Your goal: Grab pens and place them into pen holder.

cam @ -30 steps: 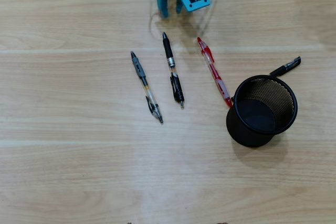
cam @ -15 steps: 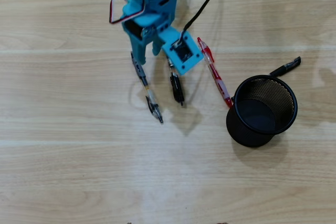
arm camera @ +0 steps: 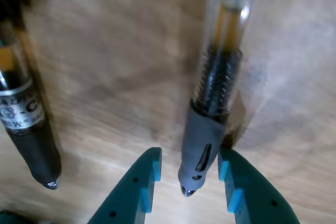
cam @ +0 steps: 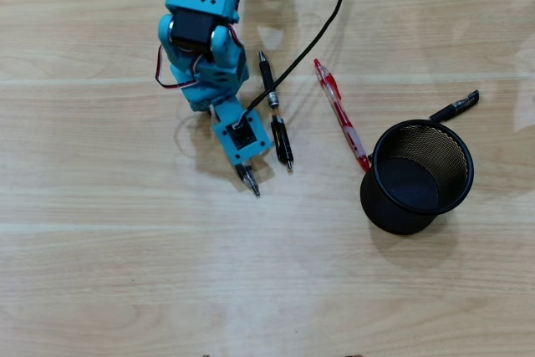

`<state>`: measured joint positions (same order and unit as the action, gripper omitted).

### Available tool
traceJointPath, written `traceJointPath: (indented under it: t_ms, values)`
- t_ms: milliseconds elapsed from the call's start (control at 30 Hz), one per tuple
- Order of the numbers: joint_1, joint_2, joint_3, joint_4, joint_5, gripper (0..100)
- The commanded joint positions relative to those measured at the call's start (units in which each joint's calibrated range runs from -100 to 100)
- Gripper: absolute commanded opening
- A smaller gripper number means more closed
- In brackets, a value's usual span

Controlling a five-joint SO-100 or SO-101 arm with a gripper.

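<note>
The gripper (arm camera: 189, 182) straddles the grip end of the grey-and-clear pen (arm camera: 202, 140), fingers apart and not yet clamped; the pen lies on the table (long axis running straight between them), well left of the pen holder (cam: 378, 175) in the overhead view

You see a pale wood-grain table (cam: 125, 273), a black wire-mesh pen holder (cam: 420, 175), a clear glossy plastic pen (arm camera: 220, 61) with matt grey grip, and a smooth teal plastic gripper (arm camera: 189, 190).
</note>
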<state>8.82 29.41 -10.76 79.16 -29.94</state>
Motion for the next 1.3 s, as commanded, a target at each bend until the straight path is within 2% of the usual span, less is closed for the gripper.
traceJointPath:
  t_ms: [0,267,333,433,600,733,867,967,1133,1267]
  values:
    - [-0.9,0.4,-2.1,-0.3,-0.2,13]
    - [-0.8,4.7,-2.1,-3.3,-0.2,12]
    - [-0.6,6.5,-2.0,-5.0,-0.2,3]
    - [-0.3,6.1,-3.0,-4.8,0.3,2]
    - [-1.2,-1.9,-5.8,-4.6,1.3,2]
    - [-6.1,-14.7,-16.2,-5.3,2.5,2]
    - [-11.7,-21.0,-29.4,-9.4,-3.9,2]
    - [-18.2,-19.5,-35.1,-20.8,-9.7,2]
    - [-26.6,-13.8,-27.4,-34.2,-20.1,2]
    - [-30.9,-12.6,-17.2,-40.7,-24.6,2]
